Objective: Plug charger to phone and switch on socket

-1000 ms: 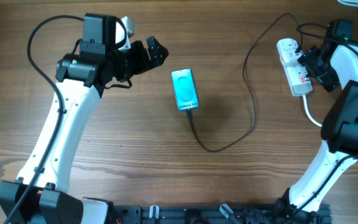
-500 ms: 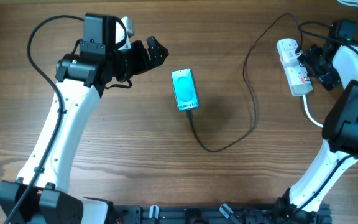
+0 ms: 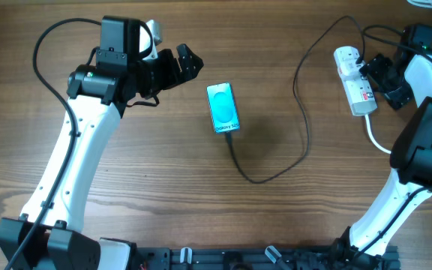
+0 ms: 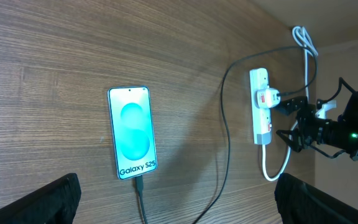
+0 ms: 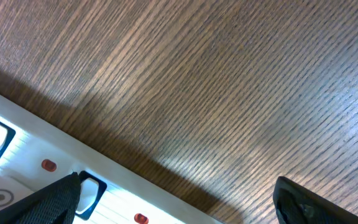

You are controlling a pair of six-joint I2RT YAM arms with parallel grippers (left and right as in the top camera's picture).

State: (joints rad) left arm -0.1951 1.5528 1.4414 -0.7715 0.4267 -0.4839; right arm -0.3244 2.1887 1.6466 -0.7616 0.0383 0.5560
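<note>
The phone (image 3: 223,107) lies flat mid-table with its turquoise screen up; in the left wrist view the phone (image 4: 132,132) shows "Galaxy S25" on its white strip. The charger (image 3: 257,178), a thin black cable, has its small plug (image 4: 138,185) seated at that end of the phone. From there it loops right and back up to the socket (image 3: 355,84). My left gripper (image 3: 186,63) hovers open, up and left of the phone. My right gripper (image 3: 383,78) is open just right of the socket (image 5: 36,163), one finger (image 5: 51,202) over its edge, holding nothing.
A thick white cord (image 3: 377,139) curls from the socket's near end toward my right arm. A white adapter (image 4: 267,98) sits in the strip. White wires (image 3: 426,6) hang at the top right corner. Bare wood surrounds the phone.
My right gripper has drifted slightly right, away from the socket. The left arm, phone and cable have not moved.
</note>
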